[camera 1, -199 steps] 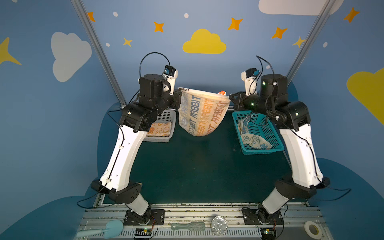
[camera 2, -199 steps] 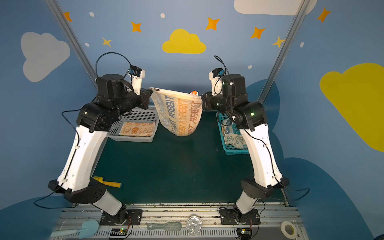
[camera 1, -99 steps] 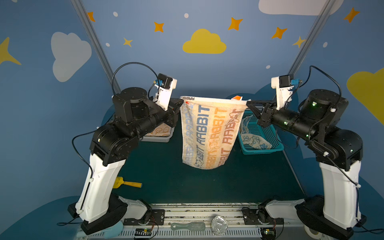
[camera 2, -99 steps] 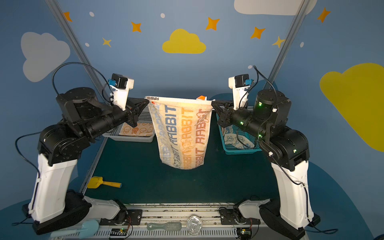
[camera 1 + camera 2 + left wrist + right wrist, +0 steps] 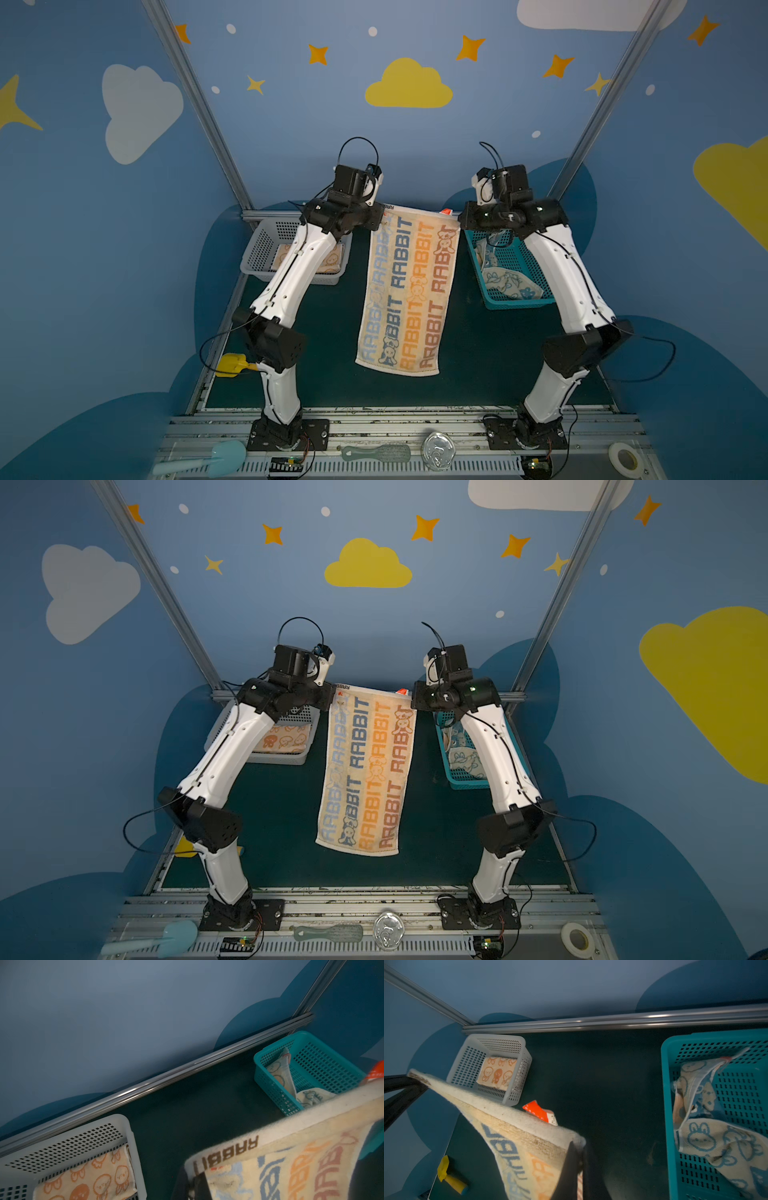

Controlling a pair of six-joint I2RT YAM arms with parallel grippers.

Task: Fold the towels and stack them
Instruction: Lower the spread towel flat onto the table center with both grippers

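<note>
Room: blue walls with clouds and stars, and a dark green table [image 5: 332,386] beneath my arms.
Change: half a second back the RABBIT towel [image 5: 405,291] hung free in the air between my raised arms. Now both arms reach toward the back and the cloth is drawn out over the table.
Meaning: I judge the spreading is nearly finished, so the first fold can start from here. No fold is made yet.
Grip, left: my left fingers [image 5: 199,1186] are clenched on the far left corner.
Grip, right: my right fingers [image 5: 568,1169] are clenched on the far right corner, beside a red tag [image 5: 538,1112].
Where: mid-table, between the grey basket [image 5: 266,245] and the teal basket [image 5: 523,303], touching neither. The far edge is held well above the table and the near hem seems to rest on it.
Axis: the long axis runs from the back wall toward my bases, short edges far and near. The lettering runs along it, print up.
Others: the orange towel [image 5: 286,739] lies folded in the grey basket and the blue towel [image 5: 505,282] is crumpled in the teal one.
</note>
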